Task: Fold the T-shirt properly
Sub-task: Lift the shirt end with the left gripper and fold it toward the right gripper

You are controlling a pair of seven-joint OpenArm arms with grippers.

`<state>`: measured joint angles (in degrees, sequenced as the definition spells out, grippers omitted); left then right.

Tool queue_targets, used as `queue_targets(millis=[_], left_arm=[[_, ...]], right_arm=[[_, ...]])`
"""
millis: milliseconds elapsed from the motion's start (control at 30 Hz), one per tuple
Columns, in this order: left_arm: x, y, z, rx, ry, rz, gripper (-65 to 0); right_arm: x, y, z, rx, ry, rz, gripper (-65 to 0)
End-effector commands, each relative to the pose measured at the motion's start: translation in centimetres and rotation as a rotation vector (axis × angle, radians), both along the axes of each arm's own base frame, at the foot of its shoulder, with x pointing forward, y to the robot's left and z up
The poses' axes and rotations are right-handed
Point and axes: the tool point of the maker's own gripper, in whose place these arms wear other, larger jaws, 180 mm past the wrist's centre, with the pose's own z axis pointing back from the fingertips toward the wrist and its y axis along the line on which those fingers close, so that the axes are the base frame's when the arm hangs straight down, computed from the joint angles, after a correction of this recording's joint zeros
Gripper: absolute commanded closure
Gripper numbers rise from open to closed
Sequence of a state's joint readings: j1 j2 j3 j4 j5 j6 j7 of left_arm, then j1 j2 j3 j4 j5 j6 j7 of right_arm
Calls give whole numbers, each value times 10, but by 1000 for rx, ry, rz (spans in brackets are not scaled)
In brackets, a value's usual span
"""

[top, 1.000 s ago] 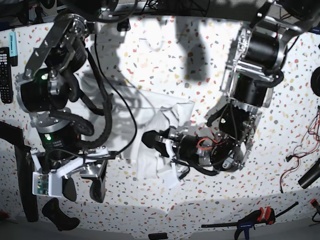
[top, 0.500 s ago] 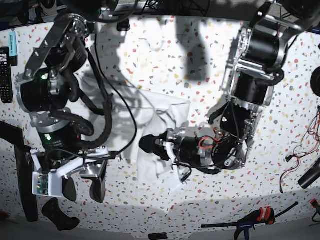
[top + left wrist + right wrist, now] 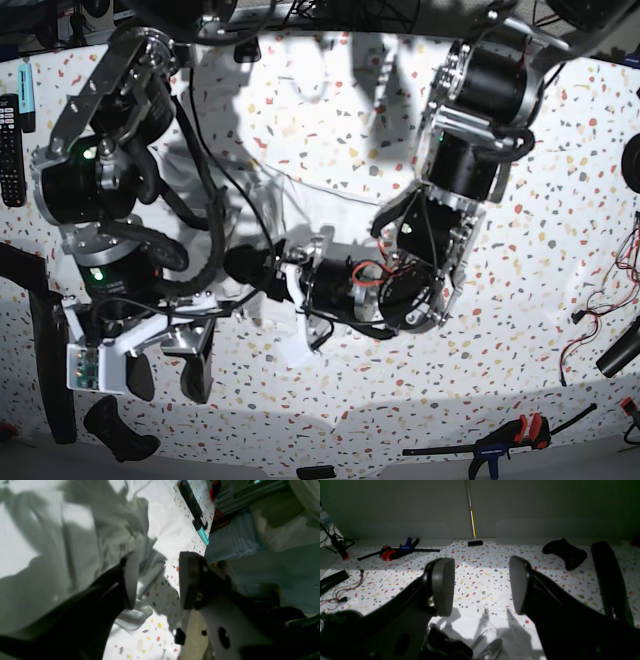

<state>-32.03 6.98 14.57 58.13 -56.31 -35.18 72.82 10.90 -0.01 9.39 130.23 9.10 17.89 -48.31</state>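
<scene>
Left arm has slid further over the T-shirt since a second ago. Base view: speckled table, shirt crumpled mid-table. Left wrist: left gripper spread, nothing pinched, shirt beside it. Right wrist: right gripper spread, empty, above the table.

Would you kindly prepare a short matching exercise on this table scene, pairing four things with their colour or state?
Things:
1. T-shirt
2. right gripper
3. clamp
4. game controller

Colour or state:
A. all black
B. open, holding nothing
C. white and crumpled
D. blue and red handles

Pairs: 1-C, 2-B, 3-D, 4-A
</scene>
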Motion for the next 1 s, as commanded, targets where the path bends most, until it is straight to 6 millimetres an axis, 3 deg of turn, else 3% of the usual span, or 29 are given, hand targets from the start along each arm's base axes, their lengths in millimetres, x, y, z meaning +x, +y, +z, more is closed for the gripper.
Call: queue_targets(millis=[0,233,433,633,800,967], left_arm=[[14,-3,20,-10,-70,2,-258],[46,13,-9,164,-256,129,-258],[38,9,-20,119,-297,148,-253],[51,22,-41,189,-457,236,-253],[56,48,-58,223,-578,292,-253],[57,100,-92,368,-557,361,-253]], right_arm=[[-2,1,15,-1,-57,6,-340],[-3,-4,9,-33,-39,-2,-340],[-4,-4,6,-32,-29,-1,-340],[-4,-4,4,-34,-19,-1,-340],[-4,-4,3,-34,-16,-2,-340],[-4,-4,2,-35,-9,-2,-340]])
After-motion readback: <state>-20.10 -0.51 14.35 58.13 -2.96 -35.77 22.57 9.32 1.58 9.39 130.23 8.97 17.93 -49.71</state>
